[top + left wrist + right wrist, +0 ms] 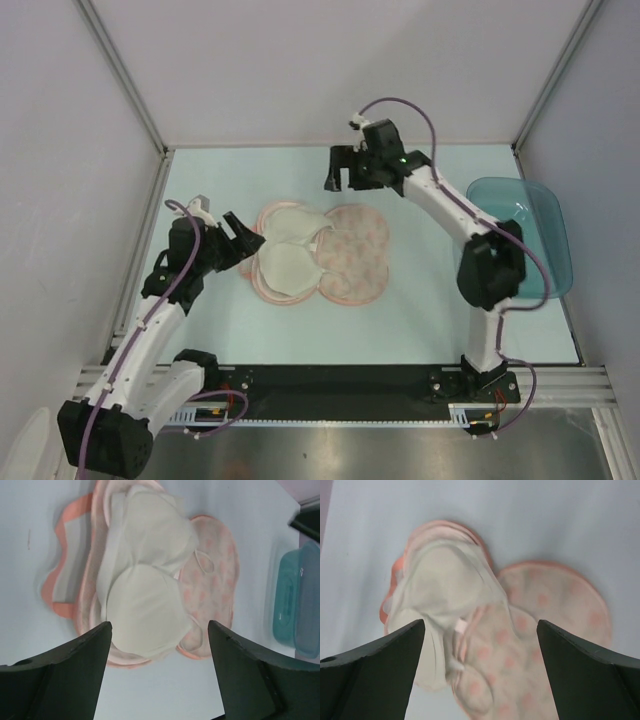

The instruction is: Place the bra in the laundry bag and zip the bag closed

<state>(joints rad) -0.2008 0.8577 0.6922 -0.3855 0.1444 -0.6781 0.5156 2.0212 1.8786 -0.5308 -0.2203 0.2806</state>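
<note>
The white bra (288,250) lies with its two moulded cups on the left half of the open peach-pink laundry bag (358,255) in mid-table. In the left wrist view the bra (150,575) covers the bag's left half and the printed lid (212,580) lies flat to the right. My left gripper (240,235) hangs open just left of the bag, holding nothing. My right gripper (342,175) hovers open above the bag's far side. In the right wrist view the bra (445,600) and bag (545,610) lie below empty fingers.
A translucent teal tray (520,235) sits at the table's right edge, behind the right arm's elbow; its side (295,605) also shows in the left wrist view. Grey enclosure walls surround the pale table.
</note>
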